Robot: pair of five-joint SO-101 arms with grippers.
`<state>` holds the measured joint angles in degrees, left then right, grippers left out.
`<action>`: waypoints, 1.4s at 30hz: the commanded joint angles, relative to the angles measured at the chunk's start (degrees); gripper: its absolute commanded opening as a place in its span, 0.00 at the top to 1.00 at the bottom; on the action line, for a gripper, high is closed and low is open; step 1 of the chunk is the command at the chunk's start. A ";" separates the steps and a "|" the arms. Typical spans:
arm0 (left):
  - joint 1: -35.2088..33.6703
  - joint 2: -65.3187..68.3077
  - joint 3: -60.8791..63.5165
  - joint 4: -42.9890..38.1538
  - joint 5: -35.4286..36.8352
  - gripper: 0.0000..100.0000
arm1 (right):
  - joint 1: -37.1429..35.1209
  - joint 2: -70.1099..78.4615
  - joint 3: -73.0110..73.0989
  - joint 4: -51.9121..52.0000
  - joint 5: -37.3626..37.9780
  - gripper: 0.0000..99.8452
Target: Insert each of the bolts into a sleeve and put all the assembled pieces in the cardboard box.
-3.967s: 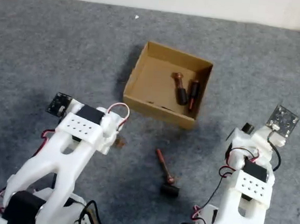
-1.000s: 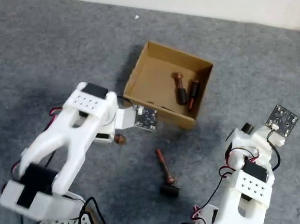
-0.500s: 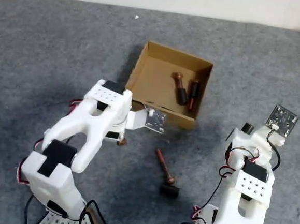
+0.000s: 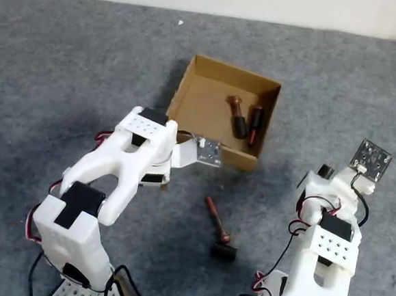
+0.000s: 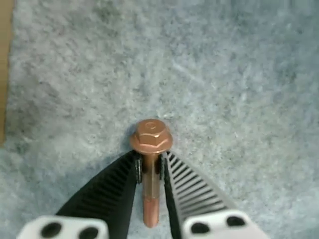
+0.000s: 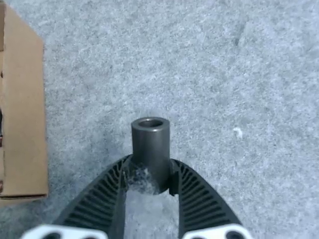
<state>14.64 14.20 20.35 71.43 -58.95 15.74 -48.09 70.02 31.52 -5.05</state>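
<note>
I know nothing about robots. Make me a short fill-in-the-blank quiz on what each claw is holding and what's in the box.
1. The left gripper is shut on a copper-coloured ____.
2. The right gripper is shut on a dark hollow ____.
3. The cardboard box holds ____ assembled pieces.
Missing words: bolt; sleeve; two.
</note>
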 commanded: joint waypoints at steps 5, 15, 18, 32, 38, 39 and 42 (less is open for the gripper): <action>0.13 -22.20 2.77 3.34 9.93 1.00 | 0.22 -2.15 -0.31 -1.80 0.70 0.99; -0.13 -50.68 13.67 3.25 28.40 1.00 | 0.04 -11.38 -0.92 7.78 0.70 0.99; -1.71 -57.63 15.60 2.90 34.90 1.00 | -3.65 -21.14 -0.66 9.80 2.20 0.99; -4.09 -75.56 15.87 2.90 58.81 1.00 | -28.00 -44.97 -0.31 15.60 6.77 0.99; -4.18 -81.10 16.04 -2.81 67.25 1.00 | -39.08 -47.69 -0.66 14.02 7.12 0.99; -4.00 -82.24 16.04 -3.78 68.22 1.00 | -40.92 -48.22 -0.40 13.05 7.12 0.99; -4.00 -85.49 16.04 -6.33 72.35 1.00 | -45.32 -48.92 0.22 9.98 7.12 0.99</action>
<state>10.77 -67.12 36.79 69.76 8.48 -25.49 -95.91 70.02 45.41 1.54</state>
